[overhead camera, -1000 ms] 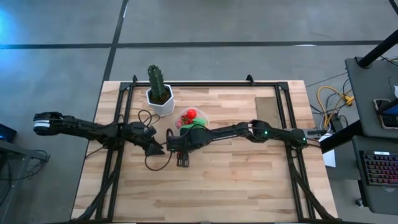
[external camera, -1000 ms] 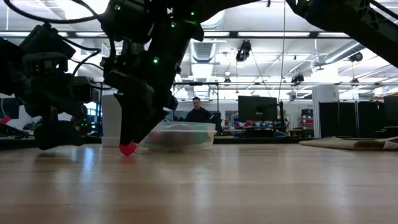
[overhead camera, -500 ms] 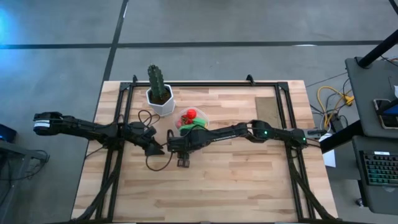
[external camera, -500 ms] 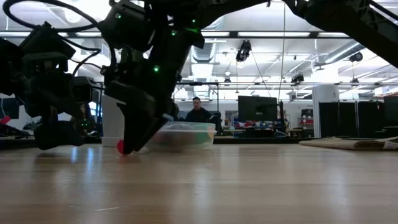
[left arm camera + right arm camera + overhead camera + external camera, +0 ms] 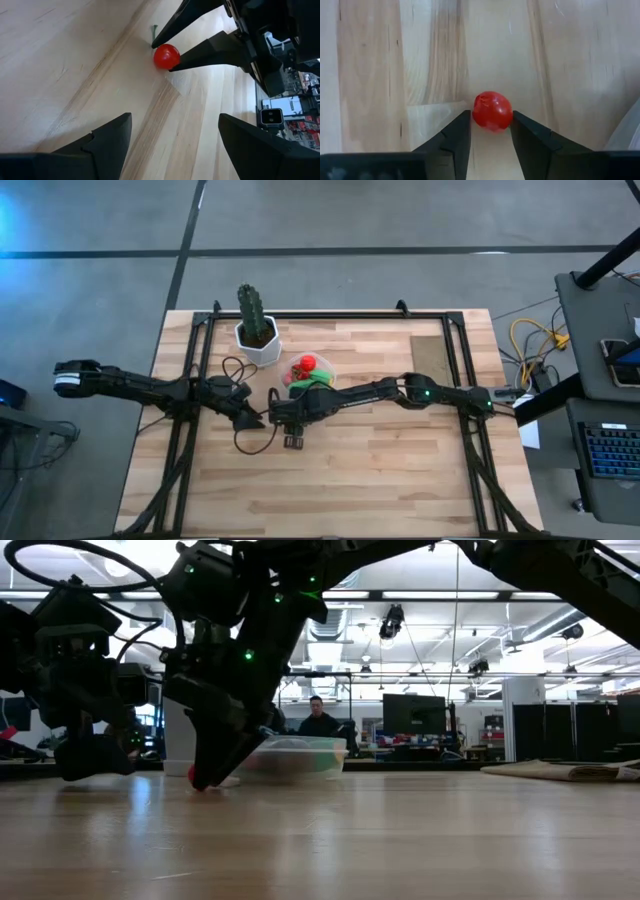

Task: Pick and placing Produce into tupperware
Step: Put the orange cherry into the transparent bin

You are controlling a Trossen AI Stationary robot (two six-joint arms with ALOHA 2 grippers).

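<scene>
Wooden counter sits within your overhead frame; at its center your right hand pinches a red ball just below the tupperware. Your left hand waits open, center-left.

Bench: pale wood planks, matt, visible grain. Red ball between jaws: smooth, slightly glossy. Jaws: dark matt plastic.

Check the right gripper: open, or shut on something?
Shut on the small red ball: the right gripper has both fingers pressed against its sides on the table.
</scene>
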